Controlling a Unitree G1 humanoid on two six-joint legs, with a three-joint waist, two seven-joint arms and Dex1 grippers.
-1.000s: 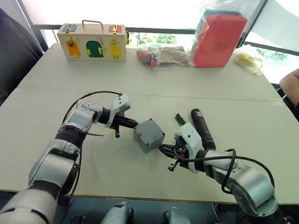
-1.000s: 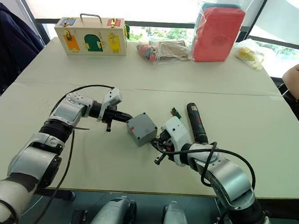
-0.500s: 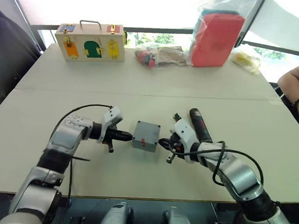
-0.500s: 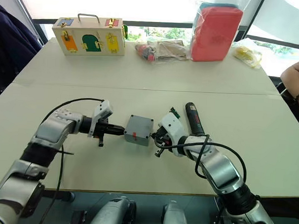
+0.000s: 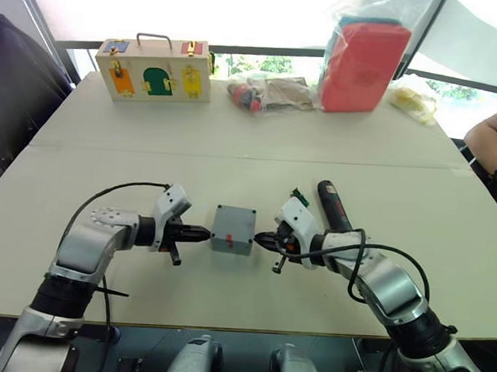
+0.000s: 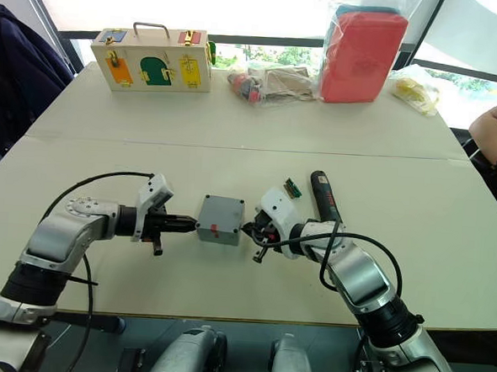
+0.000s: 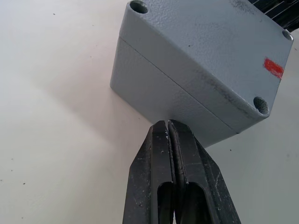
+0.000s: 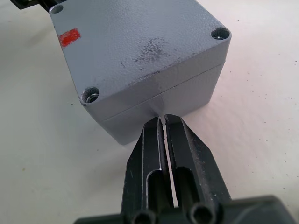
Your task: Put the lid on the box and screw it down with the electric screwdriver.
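- The lid [image 8: 140,46] already sits on the box [image 5: 232,230]; a seam runs between the two in both wrist views, and the corners line up.
- Judging by that, the first half of the task is done. The screwing is left: the corner holes look unfastened, though whether screws sit in them is hard to tell.
- The screwdriver [image 5: 337,212] lies untouched on the desk [image 5: 260,136], just beyond the right gripper [image 5: 262,237] and pointing away from the robot.
- The closed box stands near the middle of the desk's near half, directly between the two grippers.
- The left gripper [image 5: 202,232] has its fingers [image 7: 159,163] pressed together, tips against the box's side wall just below the seam.
- The right gripper's fingers [image 8: 154,154] are likewise closed on nothing, tips touching or almost touching the opposite wall at the seam.
- So the box is braced from both sides by closed tips, not pinched by either.
- Next, the right arm likely needs to reach back for the screwdriver while the left steadies the box.
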